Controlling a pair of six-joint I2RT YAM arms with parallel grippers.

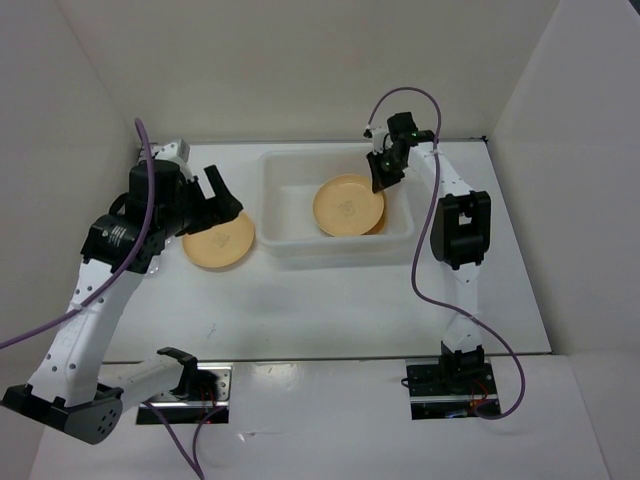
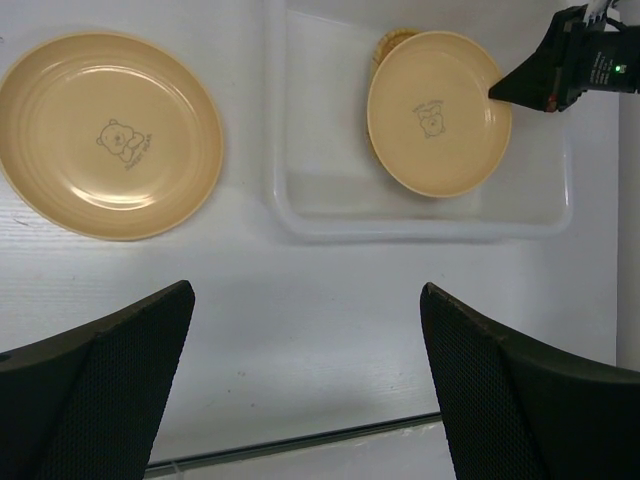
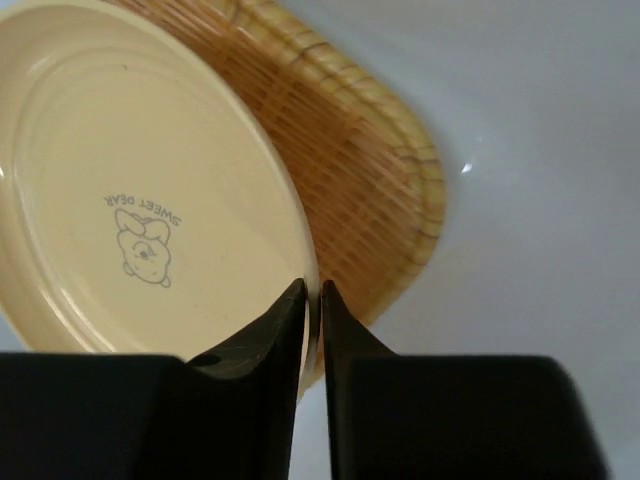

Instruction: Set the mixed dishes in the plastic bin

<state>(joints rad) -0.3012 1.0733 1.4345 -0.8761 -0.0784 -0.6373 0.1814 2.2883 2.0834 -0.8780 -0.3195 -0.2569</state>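
The plastic bin [image 1: 290, 200] stands at the back middle of the table. In it a round tan-yellow plate [image 1: 345, 205] leans on the woven rounded-square plate [image 1: 378, 226]. My right gripper [image 1: 383, 180] is shut on that round plate's right rim [image 3: 140, 200], with the woven plate [image 3: 360, 190] under it. A second round plate [image 1: 218, 243] lies on the table left of the bin. My left gripper [image 1: 228, 195] is open and empty above it; in the left wrist view [image 2: 307, 290] this plate [image 2: 110, 135] is at the upper left. Clear glass cups are partly in view by my left arm.
White walls enclose the table on the left, back and right. The bin's left wall [image 2: 420, 225] lies between my left gripper and the plate in the bin [image 2: 435, 110]. A purple cable [image 1: 430, 110] loops above the right arm.
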